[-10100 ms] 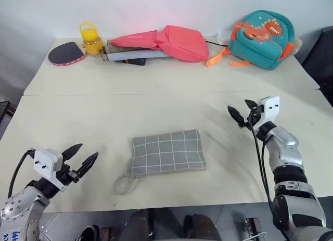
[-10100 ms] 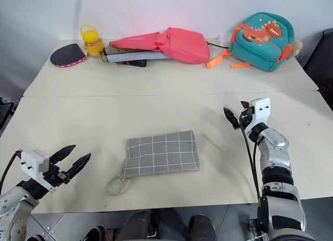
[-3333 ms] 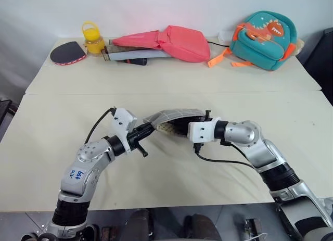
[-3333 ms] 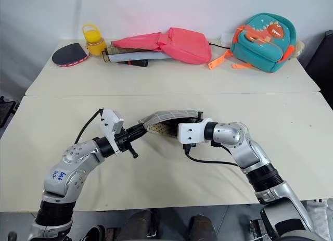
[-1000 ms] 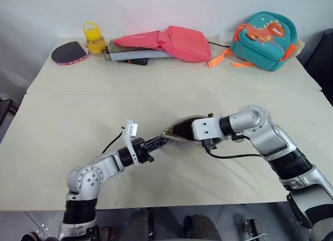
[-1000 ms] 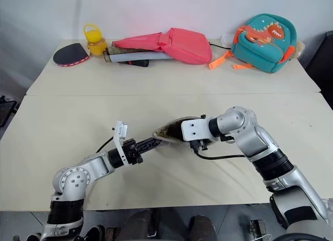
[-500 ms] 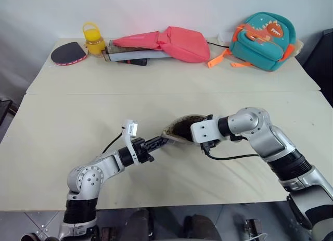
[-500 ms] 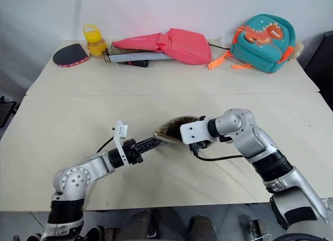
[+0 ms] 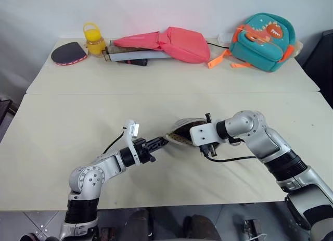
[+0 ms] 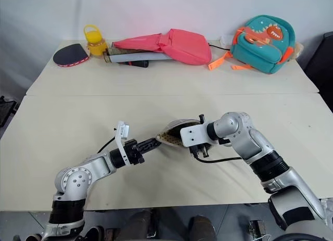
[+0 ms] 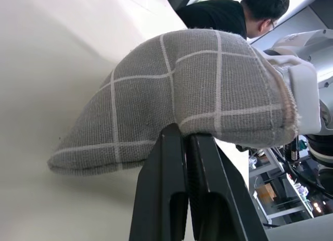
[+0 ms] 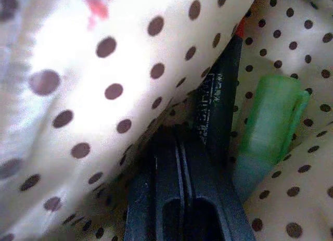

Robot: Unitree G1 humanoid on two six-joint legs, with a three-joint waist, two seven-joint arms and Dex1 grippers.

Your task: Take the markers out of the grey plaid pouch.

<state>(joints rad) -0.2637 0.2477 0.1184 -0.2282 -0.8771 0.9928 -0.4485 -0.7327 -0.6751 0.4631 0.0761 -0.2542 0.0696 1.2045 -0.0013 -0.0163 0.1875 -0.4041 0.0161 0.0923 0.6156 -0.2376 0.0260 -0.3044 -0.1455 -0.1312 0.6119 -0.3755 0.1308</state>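
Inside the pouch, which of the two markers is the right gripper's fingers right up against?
The dark-barrelled marker with printed lettering lies right beside the right gripper. The green-capped marker lies farther off, on the dark one's other side.

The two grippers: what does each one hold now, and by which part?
The left gripper pinches the grey plaid fabric pouch by its edge. The right gripper, shut inside the dotted lining, seems to grasp nothing.

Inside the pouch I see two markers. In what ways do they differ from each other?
The dark marker is slim with a black printed barrel; the green marker is thicker, with a light green cap and pale barrel. The dark marker lies right beside the shut right gripper; the green one lies further off. Both rest on the dotted lining.
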